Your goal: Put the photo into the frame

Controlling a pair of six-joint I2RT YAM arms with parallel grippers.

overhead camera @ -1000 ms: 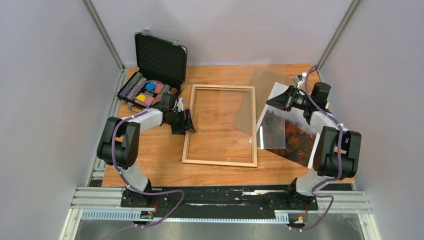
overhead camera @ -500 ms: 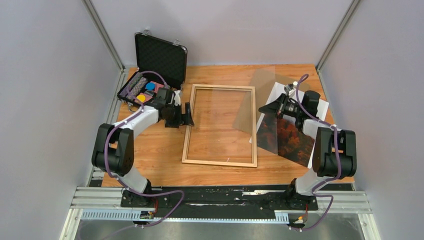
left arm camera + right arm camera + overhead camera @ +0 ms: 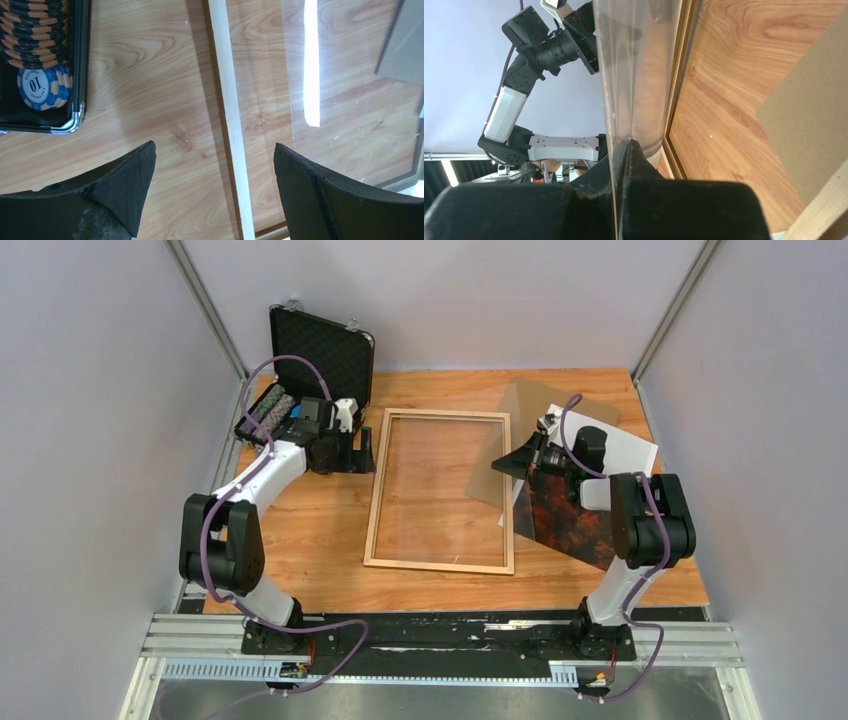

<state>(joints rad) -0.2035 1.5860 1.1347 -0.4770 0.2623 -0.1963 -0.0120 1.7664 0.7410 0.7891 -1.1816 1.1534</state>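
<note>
Hard bits first. The photo (image 3: 575, 525) is lying on the right side of the table (image 3: 300, 540), just beside the frame (image 3: 375, 500), and is half covered by the right arm (image 3: 650, 520). Only its dark orange-red part and a pale strip further back can be made out from above. It isn't shown by either wrist camera.

From the top view the clear sheet (image 3: 490, 460) is barely seen, just a faint tinted patch overlapping the frame's right rail. Its edges get lost against the wood.

That gets sorted out in the right wrist view. The sheet is seen edge-on there, pinched between the fully closed fingers of the right gripper (image 3: 622, 146), with the frame's rail right next to it. How steeply it's tilted can't really be judged. A brown backing board (image 3: 814, 110) is cut off at the right of that view, and the left arm (image 3: 509, 110) is seen plainly to the left of the sheet.

The left gripper (image 3: 214, 146) is spread wide with nothing held, hanging over the frame's left rail. In its own view a glare stripe is caught inside the frame, which is lying flat mid-table. Poker chips (image 3: 42, 85) in the black case (image 3: 320, 350) are cropped at the top-left corner.
</note>
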